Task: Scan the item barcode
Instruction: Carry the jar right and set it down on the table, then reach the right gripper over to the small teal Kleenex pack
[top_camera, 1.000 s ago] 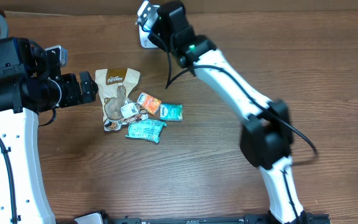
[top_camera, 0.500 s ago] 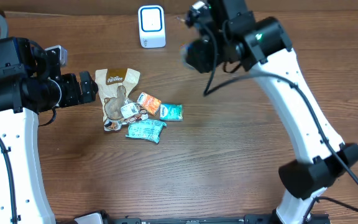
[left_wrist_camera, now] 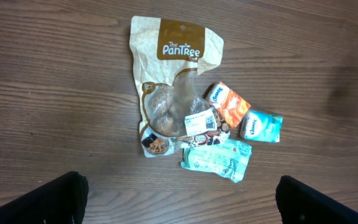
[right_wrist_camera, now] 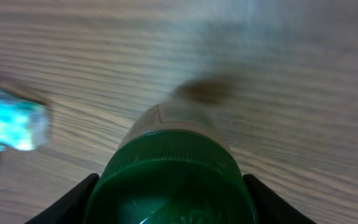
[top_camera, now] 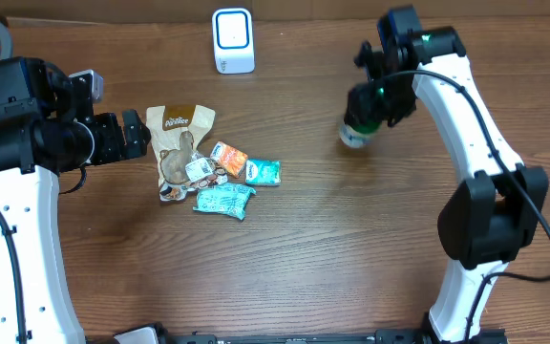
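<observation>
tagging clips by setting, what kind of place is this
Probably a test bench staged as a shop checkout: a small white scanner stands at the back of a wooden table, with a pile of snack packets in front.

Left arm (top_camera: pixel 12 220): white link stands upright, far left of the white scanner (top_camera: pixel 232 40) and nearer the front. Black wrist points mostly down, tipped to the right.

Left gripper (top_camera: pixel 139 134): left of the scanner and nearer the front. Jaws spread fully wide, nothing between them. Both fingers (left_wrist_camera: pixel 42 199) show only at the bottom corners of its wrist view.

Right arm (top_camera: pixel 466 124): white links rise from the front, bent at the elbow, wrist well right of the scanner.

Right gripper (top_camera: pixel 369 105): pointing down, jaws clamped on a green-capped bottle (top_camera: pixel 354 135).
</observation>
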